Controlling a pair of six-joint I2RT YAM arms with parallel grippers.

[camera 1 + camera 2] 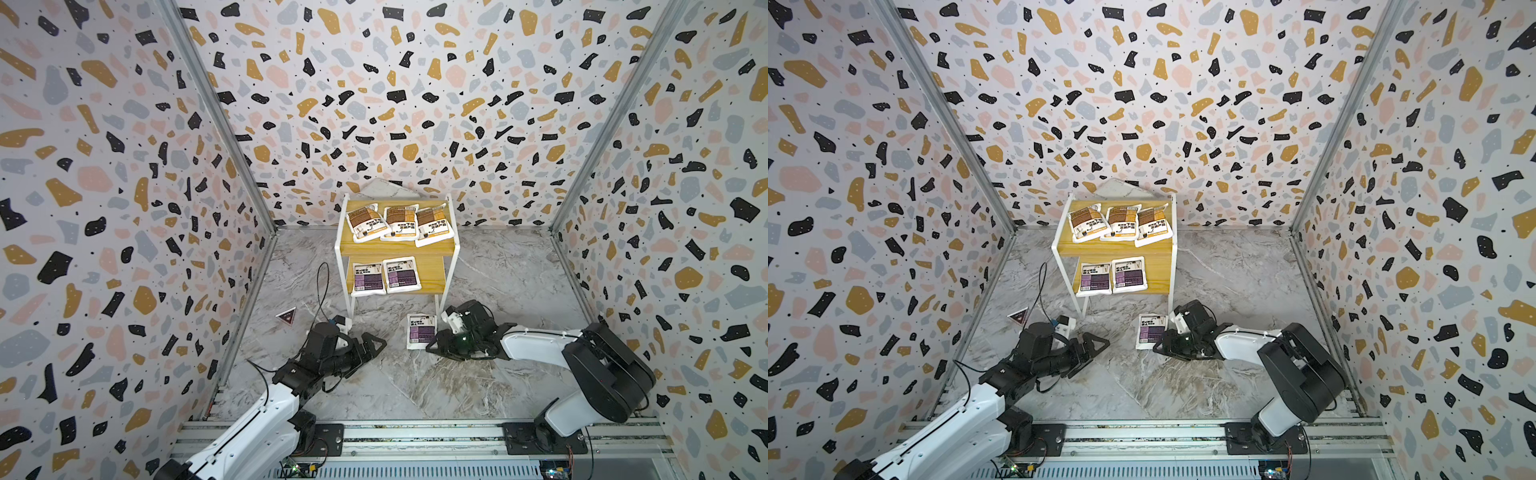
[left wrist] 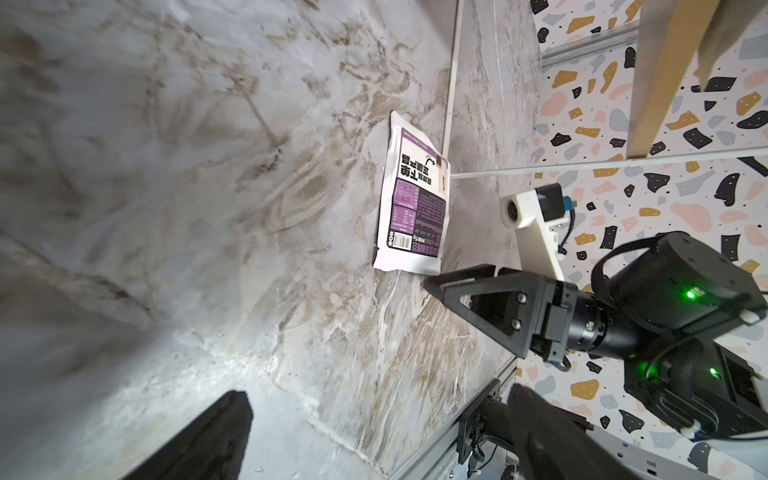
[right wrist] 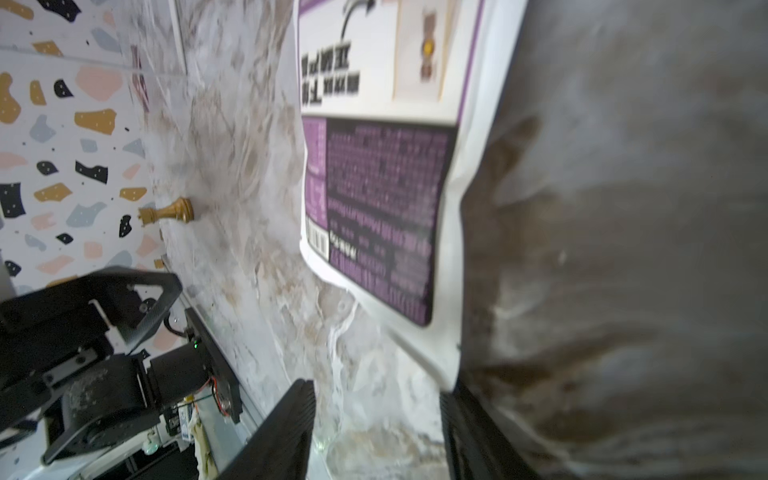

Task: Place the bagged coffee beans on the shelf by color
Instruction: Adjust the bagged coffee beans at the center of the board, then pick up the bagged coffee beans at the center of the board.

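Closing out the sort, I am looking at a shelf (image 1: pixel 397 248) that is nearly filled. Three brown-orange pouches (image 1: pixel 401 222) are lying side by side on its upper board. Two purple pouches (image 1: pixel 368 279) are sitting on the left and middle of the lower board (image 1: pixel 435 275), leaving its right end bare. One last purple pouch (image 1: pixel 421 331) is lying flat on the marble table (image 1: pixel 415 395), just in front of the shelf's right leg. By my judgement five of six are done, with one pick and one placement left.

I am holding my right gripper (image 1: pixel 434 343) low at that pouch's near corner, its jaws standing partly apart and, as far as I can tell, pinching nothing. My left gripper (image 1: pixel 372 353) is resting spread fully wide and empty, apart from the pouch.

The top views are giving me the whole tally but are hiding the contact. The right wrist view is showing the pouch's corner reaching down beside one of my fingers (image 3: pixel 469 440), with the gap between the jaws mostly over bare table. The left wrist view is showing the whole pouch face up, with the right gripper's tip just beside its corner. Only the right wrist view is catching a gold chess-piece-like figure (image 3: pixel 166 214) on the table near the wall. Only the top views are plainly showing a dark triangle (image 1: pixel 286 316) on the table left of the shelf.
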